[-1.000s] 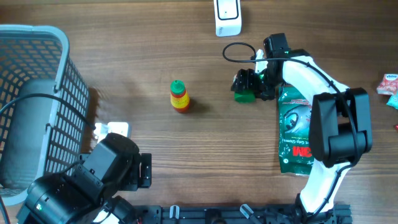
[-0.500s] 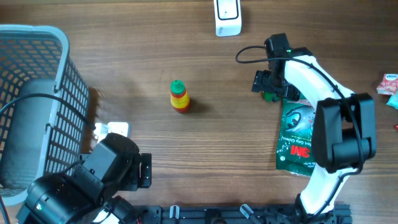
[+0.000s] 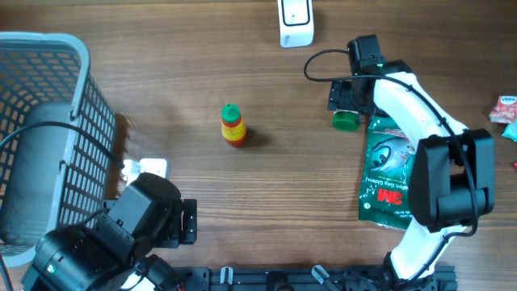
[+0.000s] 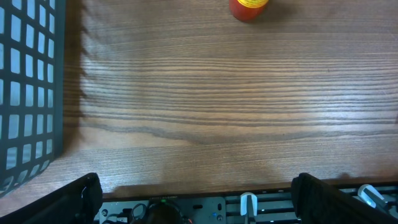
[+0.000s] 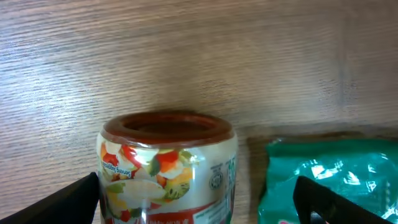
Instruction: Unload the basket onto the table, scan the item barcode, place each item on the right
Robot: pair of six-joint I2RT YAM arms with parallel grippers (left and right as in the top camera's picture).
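Can (image 5: 168,168): red-rimmed end faces toward open right gripper (image 5: 196,208); upright-or-lying unclear; left gripper (image 4: 199,202) open.

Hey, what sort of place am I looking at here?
Probably a mock shop checkout on a wooden table: a grey shopping basket, a white scanner-like device, and packaged goods like a green packet.

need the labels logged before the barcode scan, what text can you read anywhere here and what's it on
"3M", red, lying sideways on the green packet in the overhead view.
White print on the same packet: too small to read.
Fruit-picture container: print blurred, and its red band is cut off by the frame.
Small bottle label: too small to read.
Pink packets: too small to read.
White device: nothing legible.
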